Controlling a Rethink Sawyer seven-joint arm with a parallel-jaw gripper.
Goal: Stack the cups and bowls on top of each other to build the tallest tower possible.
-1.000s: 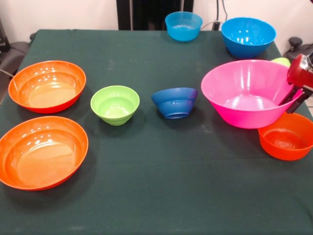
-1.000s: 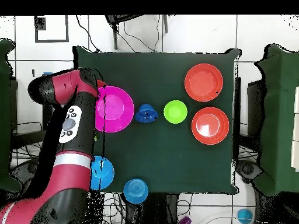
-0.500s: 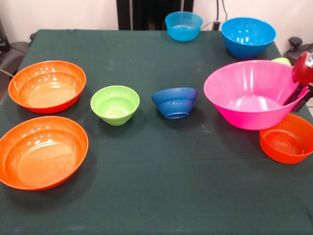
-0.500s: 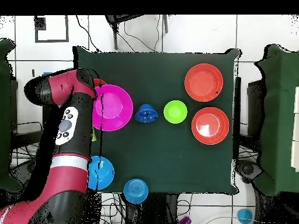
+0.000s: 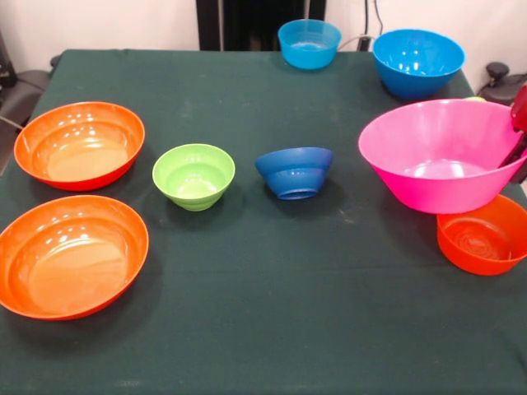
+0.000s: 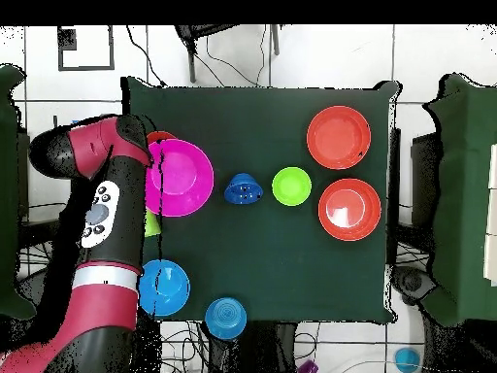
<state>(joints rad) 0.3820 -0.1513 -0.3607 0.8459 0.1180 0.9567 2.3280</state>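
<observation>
Pink bowl (image 5: pixel 440 152), gripped at its rim by gripper (image 5: pixel 517 152), shifted rightward, overhanging small orange bowl (image 5: pixel 484 239); dark blue bowl (image 5: pixel 294 171) at centre.

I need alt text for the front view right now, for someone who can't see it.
A big glossy pink plastic bowl hangs tilted at the right edge, gripped at its rim by the robot's claw, above a smaller orange bowl. Other bowls sit on the dark green table.

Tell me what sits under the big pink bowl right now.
The big pink bowl looks raised, and its front edge overlaps the smaller orange bowl below. A sliver of lime green peeks behind its rim; the rest is covered.
</observation>
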